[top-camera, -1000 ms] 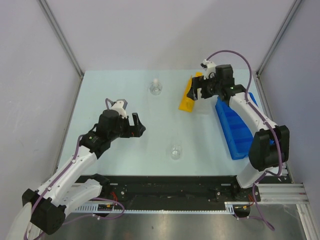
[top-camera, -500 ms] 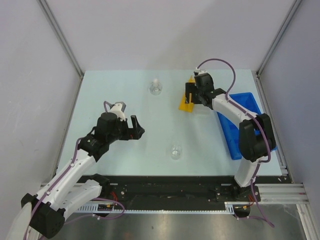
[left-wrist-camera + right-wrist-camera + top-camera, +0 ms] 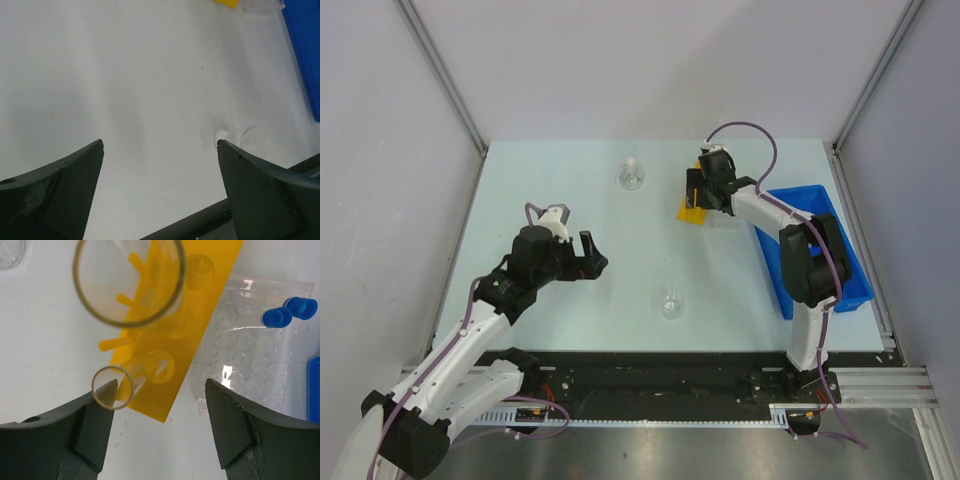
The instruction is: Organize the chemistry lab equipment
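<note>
The right arm is finishing a sweep downward. A second ago it was hanging higher over the rack; now the right pincer [image 3: 159, 407] is sitting straight above the yellow holed tube rack [image 3: 200, 315], at the far middle of the desk [image 3: 550, 180]. Its jaws are standing apart, straddling the rack's near end and clamping nothing that shows. The left finger is almost touching the rim of a narrow clear open tube [image 3: 114, 387] leaning out of a rack hole.

The sweep is leaving most of the blue compartmented bin [image 3: 840, 235] uncovered along the desk's right side. The clear tray [image 3: 250, 355] is lying just beside the rack, with the thin blue-capped tubes [image 3: 277, 316] resting on its far end.

The left pincer [image 3: 592, 255] is hovering wide open over bare desk, hardly shifted. The small clear flask with white stopper [image 3: 632, 177] and the small clear beaker [image 3: 671, 303] are staying where they were.

This is probably setting up a grasp on the rack or on one of its tubes. Nothing has been sorted yet.
</note>
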Available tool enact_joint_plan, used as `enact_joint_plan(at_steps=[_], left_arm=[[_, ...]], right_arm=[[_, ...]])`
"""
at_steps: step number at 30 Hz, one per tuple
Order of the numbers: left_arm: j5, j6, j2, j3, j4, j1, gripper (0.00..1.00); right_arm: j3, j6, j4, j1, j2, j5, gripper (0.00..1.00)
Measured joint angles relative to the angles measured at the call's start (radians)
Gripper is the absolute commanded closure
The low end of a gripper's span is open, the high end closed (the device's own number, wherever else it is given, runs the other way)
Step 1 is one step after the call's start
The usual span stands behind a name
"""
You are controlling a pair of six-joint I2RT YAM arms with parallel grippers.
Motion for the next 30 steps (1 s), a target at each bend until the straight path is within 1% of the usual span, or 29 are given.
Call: enact_joint_plan(at_steps=[10, 17, 21, 30], left_arm=[[0.000, 0.000, -0.012, 0.000, -0.006, 0.002, 0.00], [0.000, 0.000, -0.012, 0.000, -0.006, 0.002, 0.00], [0.000, 0.000, -0.012, 0.000, -0.006, 0.002, 0.00], [0.001, 0.000, -0.014, 0.000, -0.006, 0.002, 0.00]], right_arm=[[0.011, -0.010, 0.003, 0.005, 0.014, 0.020, 0.39], [0.011, -0.019, 0.009, 0.018, 0.014, 0.021, 0.50], [0.009, -0.027, 0.016, 0.019, 0.014, 0.019, 0.53], [-0.019, -0.045, 0.027, 0.020, -0.007, -0.017, 0.54]])
